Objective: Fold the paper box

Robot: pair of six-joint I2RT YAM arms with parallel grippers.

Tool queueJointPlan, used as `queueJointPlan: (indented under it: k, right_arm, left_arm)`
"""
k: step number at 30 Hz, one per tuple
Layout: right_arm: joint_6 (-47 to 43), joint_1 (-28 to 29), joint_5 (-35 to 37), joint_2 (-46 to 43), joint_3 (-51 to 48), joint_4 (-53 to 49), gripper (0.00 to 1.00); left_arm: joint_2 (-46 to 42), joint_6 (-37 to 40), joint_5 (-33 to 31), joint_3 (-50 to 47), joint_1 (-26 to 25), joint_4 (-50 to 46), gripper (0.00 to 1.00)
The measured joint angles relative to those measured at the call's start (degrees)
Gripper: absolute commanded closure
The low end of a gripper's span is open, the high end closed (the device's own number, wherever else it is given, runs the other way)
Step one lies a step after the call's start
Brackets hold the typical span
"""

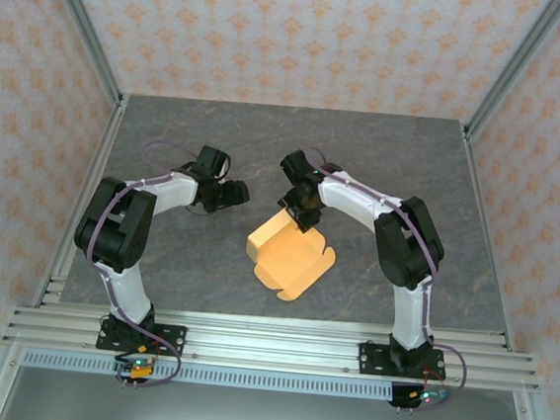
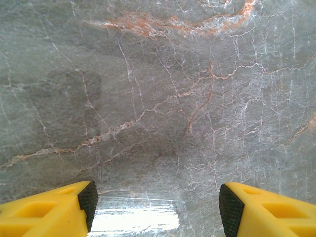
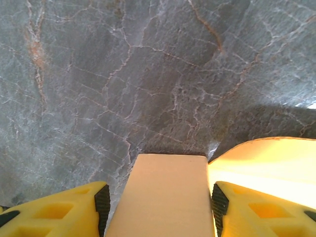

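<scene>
Here, paper box [image 1: 291,254] half-formed: one wall upright, other flaps flat. Right claw [image 3: 158,200] at the box's far edge, pads [image 3: 102,202] flanking a raised flap, probably to fold it inward; actual clamping impossible to tell. Left claw [image 2: 158,197] beyond and left of the box, open and empty, seemingly kept free for bracing. Beneath the box, grey marbled counter [image 1: 413,163]; around it, floral-patterned walls [image 1: 297,33].

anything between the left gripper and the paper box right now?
Nothing. In the top view the stretch from the left gripper to the paper box is bare table.
</scene>
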Motion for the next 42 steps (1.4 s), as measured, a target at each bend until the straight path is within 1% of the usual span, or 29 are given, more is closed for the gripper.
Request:
queueJointPlan:
  k: [3, 5, 6, 8, 12, 17, 18, 19, 20, 21, 23, 25, 27, 31, 33, 36, 39, 42]
  right_arm:
    - [-0.3, 0.0, 0.8, -0.1, 0.0, -0.1, 0.42]
    - [-1.5, 0.1, 2.6, -0.3, 0.0, -0.9, 0.41]
    - [-2.3, 0.1, 3.9, -0.7, 0.0, -1.6, 0.42]
    - [-4.5, 0.2, 7.3, -1.9, 0.0, -3.3, 0.50]
    - [-9.8, 0.1, 14.6, -5.9, 0.0, -5.6, 0.51]
    - [-16.7, 0.1, 20.5, -9.0, 0.1, -6.8, 0.50]
    - [-17.5, 0.1, 21.1, -9.0, 0.1, -7.1, 0.46]
    - [-18.2, 0.1, 21.6, -9.0, 0.1, -7.3, 0.36]
    - [-19.0, 0.1, 21.8, -9.0, 0.1, -7.5, 0.29]
    - [-19.3, 0.1, 22.2, -9.0, 0.1, -7.9, 0.24]
    - [-19.9, 0.1, 22.9, -9.1, 0.1, -9.0, 0.17]
    - [-19.8, 0.1, 22.9, -9.4, 0.1, -10.3, 0.15]
    - [-18.2, -0.3, 20.7, -10.1, -0.2, -10.7, 0.14]
    - [-13.0, -1.1, 12.3, -12.5, -3.4, -7.8, 0.13]
    - [-10.6, -1.2, 8.2, -11.8, -3.6, -6.4, 0.13]
    - [-8.5, -1.1, 4.2, -9.1, -3.5, -4.3, 0.14]
    - [-7.9, -1.0, 3.8, -5.9, -3.4, -4.0, 0.17]
    - [-7.9, -1.0, 5.0, -4.3, -3.5, -4.2, 0.26]
  left_arm:
    - [0.0, 0.0, 0.1, 0.0, 0.0, 0.0, 0.31]
    - [0.0, 0.0, 0.1, 0.0, 0.0, 0.0, 0.31]
    - [0.0, 0.0, 0.1, 0.0, 0.0, 0.0, 0.31]
    - [0.0, 0.0, 0.1, 0.0, 0.0, 0.0, 0.31]
    - [0.0, 0.0, 0.1, 0.0, 0.0, 0.0, 0.31]
    - [0.0, 0.0, 0.3, 0.0, 0.0, 0.0, 0.31]
    - [0.0, 0.0, 0.4, 0.0, 0.0, 0.0, 0.31]
    - [0.0, -0.2, 0.5, 0.0, 0.0, 0.0, 0.31]
    - [0.0, -0.3, 0.5, 0.0, 0.0, 0.0, 0.31]
    - [0.0, -0.4, 0.5, 0.0, 0.0, 0.0, 0.31]
    - [0.0, -0.5, 0.5, 0.0, 0.0, 0.0, 0.31]
    - [0.0, -0.5, 0.5, 0.0, 0.0, 0.0, 0.31]
    - [0.0, -0.4, 0.5, 0.0, 0.0, 0.0, 0.31]
    - [0.0, -0.4, 0.9, 0.0, 0.0, 0.0, 0.31]
    - [0.0, -0.4, 1.2, 0.0, 0.0, 0.0, 0.31]
    - [0.0, -0.4, 1.5, 0.1, 0.0, 0.0, 0.31]
    - [0.0, 0.1, 1.6, 0.1, 0.0, 0.0, 0.31]
    - [0.0, 0.9, 1.6, 0.1, 0.0, -0.1, 0.31]
